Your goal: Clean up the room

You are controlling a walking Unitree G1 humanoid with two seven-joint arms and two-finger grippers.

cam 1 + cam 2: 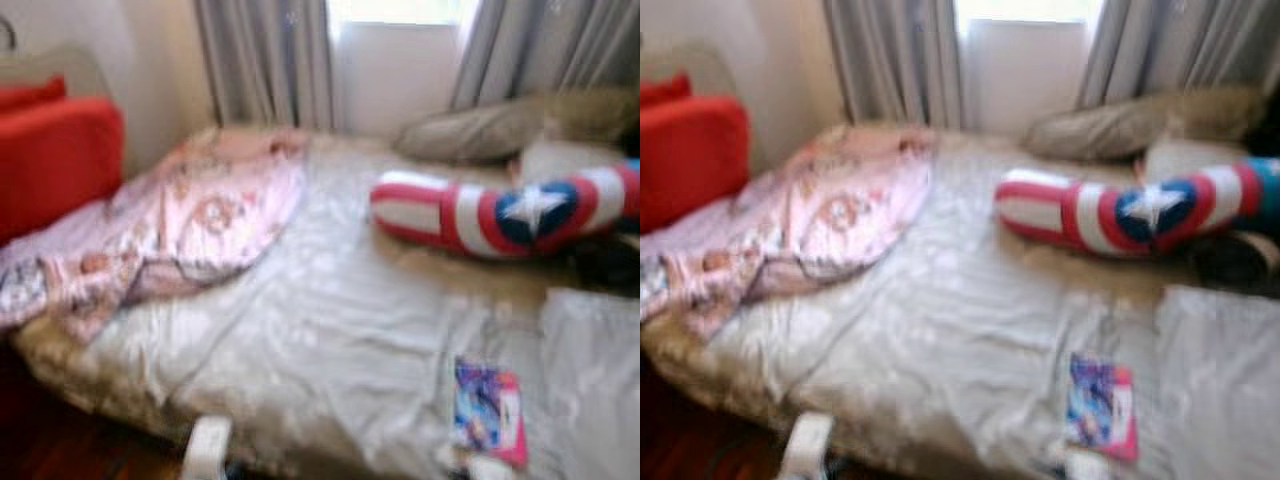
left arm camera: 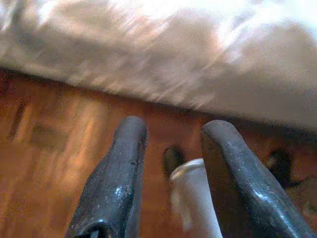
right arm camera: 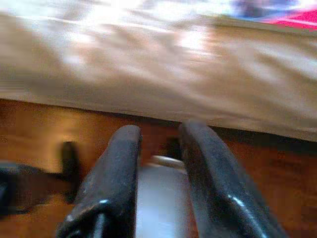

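Book [image 1: 488,410] at bed [image 1: 330,330] edge (blanket [image 1: 170,230] bunched far left).

Both pincers hung low beside the bed.

The left pincer [image 2: 171,134] pointed at the bed's [image 2: 198,59] lower edge, its two black fingers [image 2: 116,173] parted. The right pincer [image 3: 158,136] likewise faced the bed's side, fingers [image 3: 208,173] apart with a narrow gap.

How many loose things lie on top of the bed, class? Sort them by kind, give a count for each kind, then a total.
Blankets: 1, the pink patterned blanket.
Pillows and cushions: at least 3, the grey pillow, a paler pillow in front of it and the star-and-stripes cushion.
Books: 1, the colourful book near the foot edge.
Total: at least 5. The dark shapes at the right edge are too blurred to count.
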